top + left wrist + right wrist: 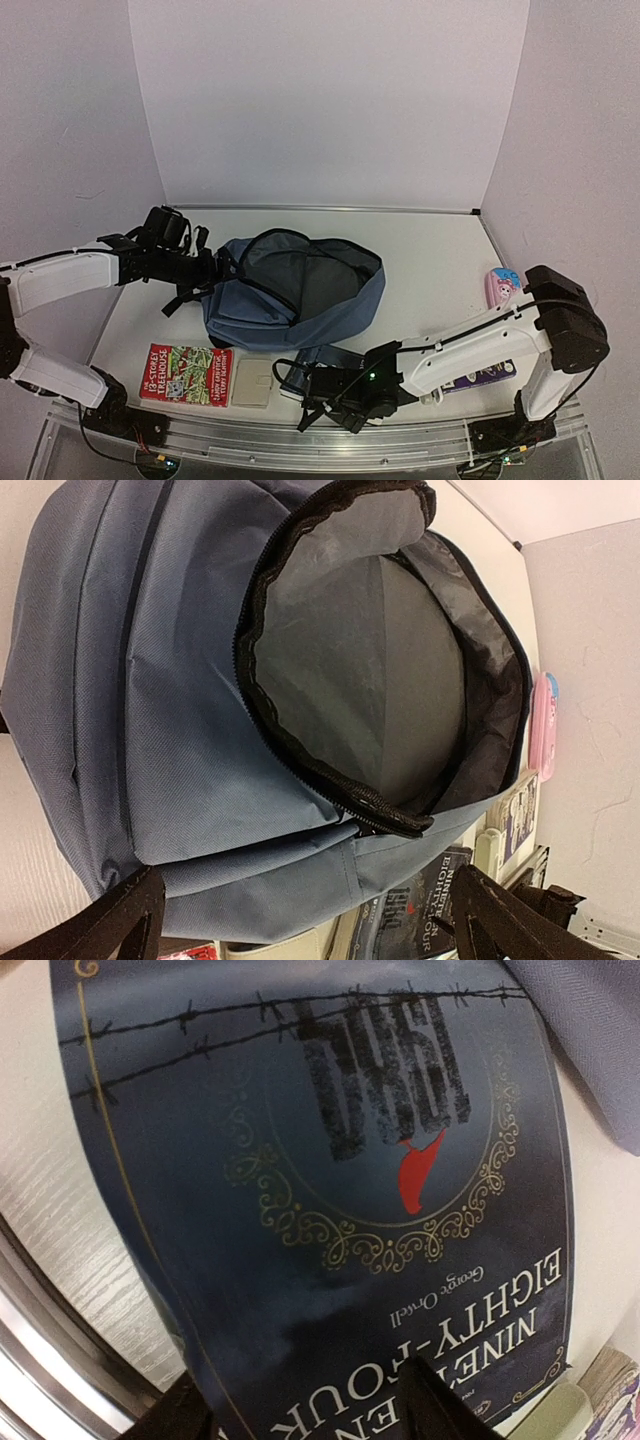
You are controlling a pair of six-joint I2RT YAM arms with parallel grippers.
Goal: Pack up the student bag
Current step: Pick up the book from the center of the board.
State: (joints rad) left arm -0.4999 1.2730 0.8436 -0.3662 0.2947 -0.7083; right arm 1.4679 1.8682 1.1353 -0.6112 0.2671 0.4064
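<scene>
White walls box in a pale, wood-grained table (430, 250). A slate-blue backpack (295, 290) lies slumped at its centre with the main compartment unzipped and gaping upward, and we judge it has been left open this way to take the books lined up along the near edge. The shell is a coarse woven fabric, the lining a smooth grey, and black zipper teeth rim the mouth. With nothing visible inside, the soft body sags. The left fingers (130, 915) are spread wide at the bag's left side, well above the table. They seem placed to steady the bag or catch its rim, though we cannot tell whether they touch the cloth. The right arm reaches low across the front of the table, and the right fingers (445, 1400) hang right over a dark novel (330, 1210). Its glossy, slightly bowed cover carries barbed wire and gold scrollwork, and it lies just beside the bag. We cannot tell whether those fingers grip the book or only hover, but it looks like the first item to go in. A red paperback (185, 373) and a flat beige pad (252, 382) lie at the near left. A purple booklet (485, 375) sits partly under the right arm, and a pink pencil case (500, 287) is on the right, well apart from the bag.
</scene>
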